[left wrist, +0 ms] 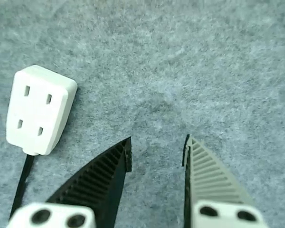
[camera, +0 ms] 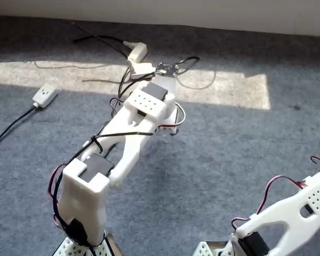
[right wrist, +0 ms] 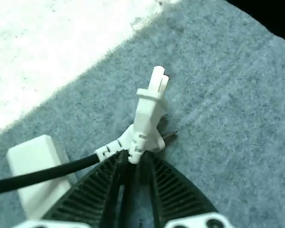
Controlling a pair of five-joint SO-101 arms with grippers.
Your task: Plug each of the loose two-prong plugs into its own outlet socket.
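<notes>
My left gripper [left wrist: 156,148] hangs open over grey carpet with nothing between its black and pale fingers. Beside it lies a white outlet block [left wrist: 37,109] with two pairs of slots facing up and a black cord. In the high view the left arm [camera: 144,106] stretches to the far middle, where a white outlet block [camera: 138,51] lies by its tip. My right gripper [right wrist: 134,159] is shut on the base of a white two-prong plug [right wrist: 149,111], which has a black cord and prongs pointing away from the fingers. A white block [right wrist: 34,171] lies just under that gripper.
Another white outlet [camera: 45,95] with a black cord lies on the carpet at the left. Thin cables [camera: 197,80] trail across a sunlit strip at the back. The right arm [camera: 304,208] sits at the near right corner. Open carpet spreads between the arms.
</notes>
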